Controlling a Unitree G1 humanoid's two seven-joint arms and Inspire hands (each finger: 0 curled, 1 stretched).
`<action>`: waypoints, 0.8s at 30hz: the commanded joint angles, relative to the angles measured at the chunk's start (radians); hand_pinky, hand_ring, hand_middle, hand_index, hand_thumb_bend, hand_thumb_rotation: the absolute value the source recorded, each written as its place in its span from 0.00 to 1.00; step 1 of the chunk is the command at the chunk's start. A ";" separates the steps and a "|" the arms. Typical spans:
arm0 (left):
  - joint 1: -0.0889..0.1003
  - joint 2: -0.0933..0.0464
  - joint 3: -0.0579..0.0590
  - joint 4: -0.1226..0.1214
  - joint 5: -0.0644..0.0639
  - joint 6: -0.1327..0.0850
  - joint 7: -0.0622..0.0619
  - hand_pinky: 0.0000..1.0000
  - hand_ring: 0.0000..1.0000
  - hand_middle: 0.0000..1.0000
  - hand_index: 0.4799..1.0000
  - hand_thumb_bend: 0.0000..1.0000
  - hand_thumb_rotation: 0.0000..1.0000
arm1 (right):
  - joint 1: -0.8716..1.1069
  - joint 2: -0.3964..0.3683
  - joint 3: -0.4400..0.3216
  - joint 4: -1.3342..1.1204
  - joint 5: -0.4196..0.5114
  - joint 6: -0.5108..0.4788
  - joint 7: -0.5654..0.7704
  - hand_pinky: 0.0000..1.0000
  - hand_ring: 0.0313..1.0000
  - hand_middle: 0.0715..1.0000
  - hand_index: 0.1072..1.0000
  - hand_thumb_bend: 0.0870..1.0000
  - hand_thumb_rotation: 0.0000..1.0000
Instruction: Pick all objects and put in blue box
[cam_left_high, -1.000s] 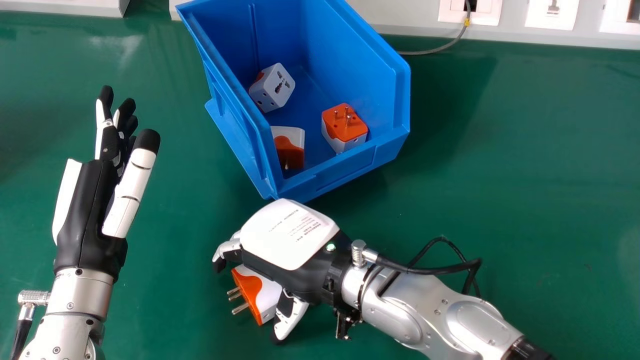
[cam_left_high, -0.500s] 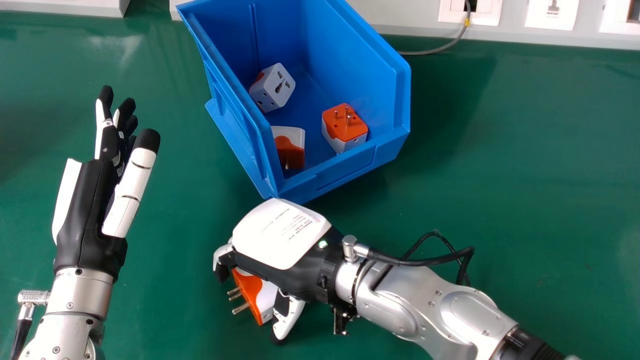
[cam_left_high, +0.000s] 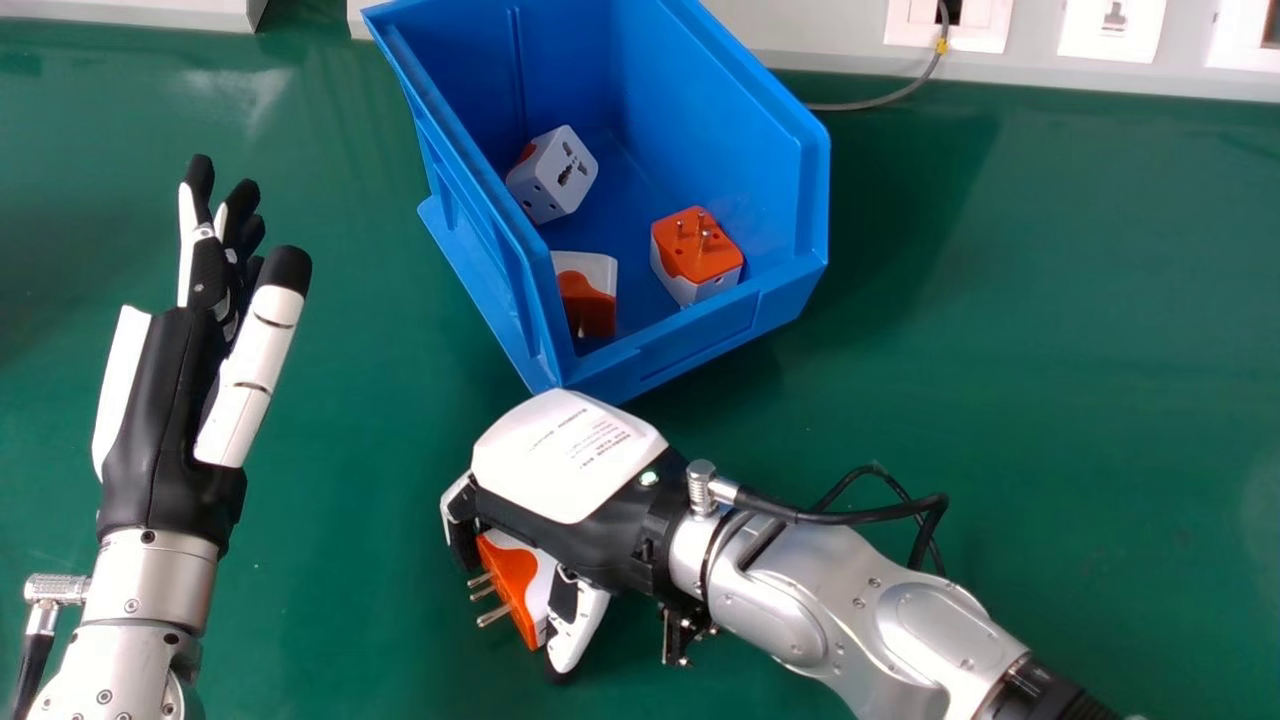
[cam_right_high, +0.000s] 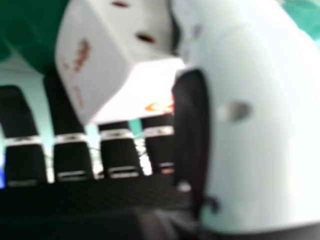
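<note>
Head view: your right hand (cam_left_high: 575, 485) is curving half closed around the white-and-orange adapter (cam_left_high: 518, 582), in front of the blue box (cam_left_high: 690, 345), with fingers on one side and thumb on the other; your left hand (cam_left_high: 180, 400) is pointing forward, open. The adapter is probably feeling light, stiff and slightly slippery, hardly fragile. You should be gripping squarely its flat plastic sides and keeping the metal pins (cam_left_high: 493, 616) free, because they could be catching on the blue box.

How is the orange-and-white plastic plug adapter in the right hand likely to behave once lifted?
The adapter looks like hard plastic, so it shouldn't squash. Its smooth sides might slip. The boxy body probably won't roll, but landing on its metal pins could tip it.
</note>
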 joint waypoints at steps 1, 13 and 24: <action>0.003 0.010 0.003 -0.039 -0.004 0.001 0.002 1.00 1.00 1.00 1.00 0.58 0.86 | 0.022 -0.021 0.001 0.052 -0.012 0.032 0.033 0.25 0.28 0.46 0.45 0.47 0.01; 0.018 0.007 0.006 -0.080 -0.008 0.041 0.001 1.00 1.00 1.00 1.00 0.57 0.86 | 0.023 -0.027 -0.013 0.062 -0.010 0.023 -0.029 0.15 0.17 0.43 0.42 0.48 0.00; 0.017 0.010 0.007 -0.099 -0.018 0.073 -0.009 1.00 1.00 1.00 1.00 0.58 0.86 | 0.029 -0.025 -0.033 0.047 0.009 0.024 -0.046 0.16 0.15 0.43 0.41 0.48 0.00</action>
